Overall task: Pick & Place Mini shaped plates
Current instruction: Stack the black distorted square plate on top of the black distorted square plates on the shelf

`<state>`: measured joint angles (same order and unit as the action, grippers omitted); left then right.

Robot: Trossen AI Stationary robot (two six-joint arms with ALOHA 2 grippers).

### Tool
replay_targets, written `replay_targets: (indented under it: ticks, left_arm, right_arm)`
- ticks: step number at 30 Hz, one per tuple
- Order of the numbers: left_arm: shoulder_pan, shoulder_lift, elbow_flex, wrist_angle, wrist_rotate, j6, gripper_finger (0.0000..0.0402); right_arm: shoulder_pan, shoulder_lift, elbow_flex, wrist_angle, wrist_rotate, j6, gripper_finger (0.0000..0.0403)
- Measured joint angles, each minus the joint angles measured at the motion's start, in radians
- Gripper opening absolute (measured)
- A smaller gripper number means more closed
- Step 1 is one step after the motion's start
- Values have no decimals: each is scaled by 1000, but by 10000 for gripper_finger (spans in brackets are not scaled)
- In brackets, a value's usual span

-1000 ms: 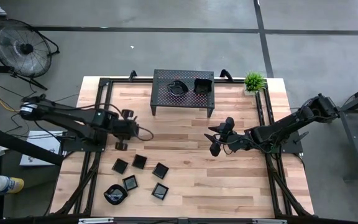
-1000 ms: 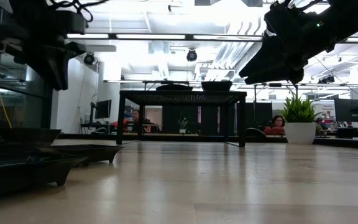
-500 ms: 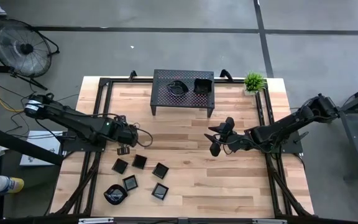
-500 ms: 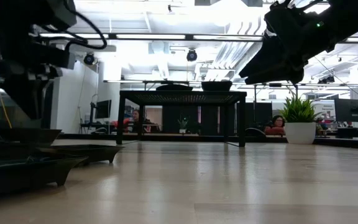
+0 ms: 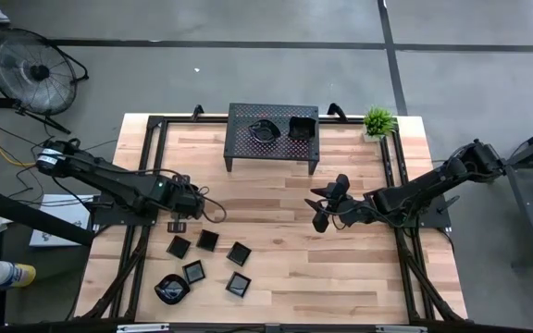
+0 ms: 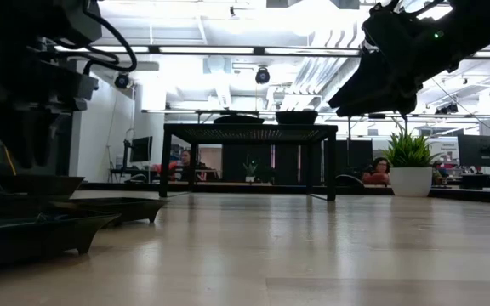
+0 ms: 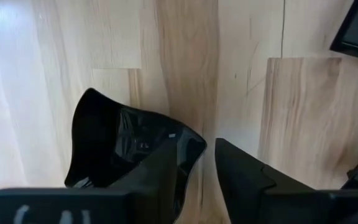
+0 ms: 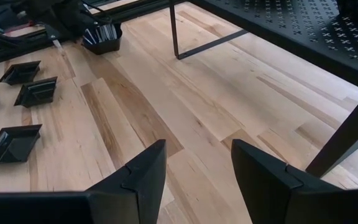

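A glossy black wavy-edged mini plate (image 7: 114,143) lies flat on the wood at the table's left; the right wrist view shows this plate (image 8: 102,38) too. My left gripper (image 7: 197,174) stands open over it, pointing down, one finger (image 7: 160,177) above the plate's inside and the other (image 7: 241,180) outside its rim. Several more mini plates (image 5: 208,240) lie nearer the front edge. Two plates (image 5: 265,129) sit on the perforated rack (image 5: 248,143). My right gripper (image 5: 327,205) hangs open at mid-table, with nothing between its fingers. My left gripper straddles the plate's rim (image 7: 194,146) from above, one finger over the hollow and one over the bare wood beside it. Whether either finger touches the plate, I cannot tell. The plate rests flat on the table.
The black rack on legs (image 6: 249,132) stands at the far middle, and a potted plant (image 5: 378,120) at the far right corner. Dark frame rails (image 5: 146,166) run along both table sides. Bare wood (image 5: 294,250) lies between the two arms.
My left gripper has come down toward the table and toward its near edge, with its wrist rolling, and now stands just over the wavy plate. The plates have stayed where they were.
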<state>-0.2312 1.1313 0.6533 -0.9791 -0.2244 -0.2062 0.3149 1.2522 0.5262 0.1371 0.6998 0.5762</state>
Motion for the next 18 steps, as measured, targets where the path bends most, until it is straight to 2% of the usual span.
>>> replay_targets:
  ticks: [9, 18]
  left_arm:
    - [0, 0, 0, -44, 10, 46, 150]
    - [1, 24, -43, -20, 33, 159, 155]
  right_arm:
    - [0, 1, 0, -23, 0, 0, 177]
    - [0, 81, 0, 3, -5, 18, 177]
